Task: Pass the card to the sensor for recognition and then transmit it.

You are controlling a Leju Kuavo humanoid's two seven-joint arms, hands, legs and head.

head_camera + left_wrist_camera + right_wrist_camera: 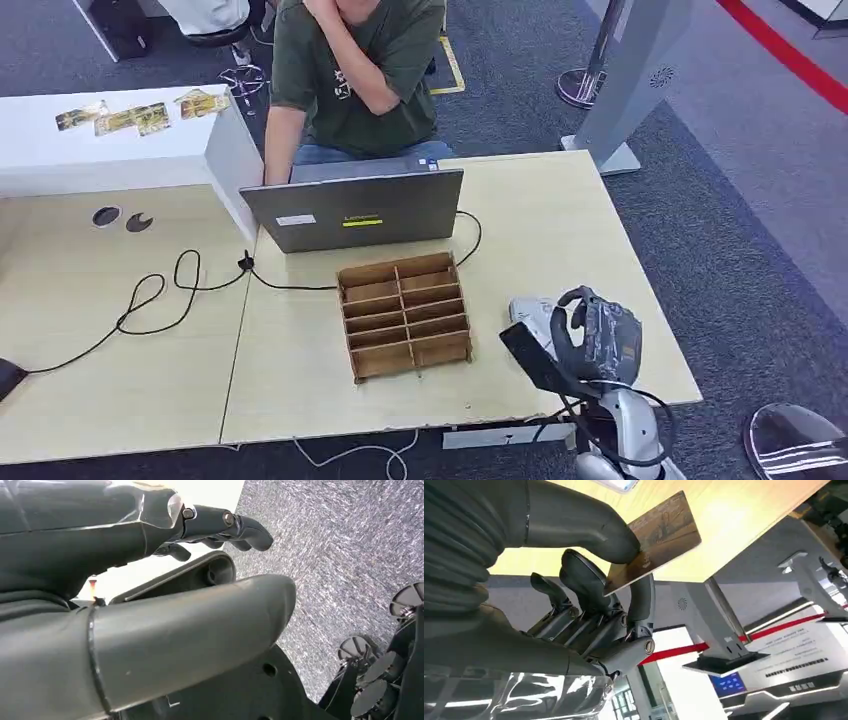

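I see the bench with a compartmented rack near its middle. Just beyond the rack stands a laptop, and a person sits on the far side behind it. A cable trails left from the laptop. My right hand is over the near right corner, above the sensor, pinching the card.
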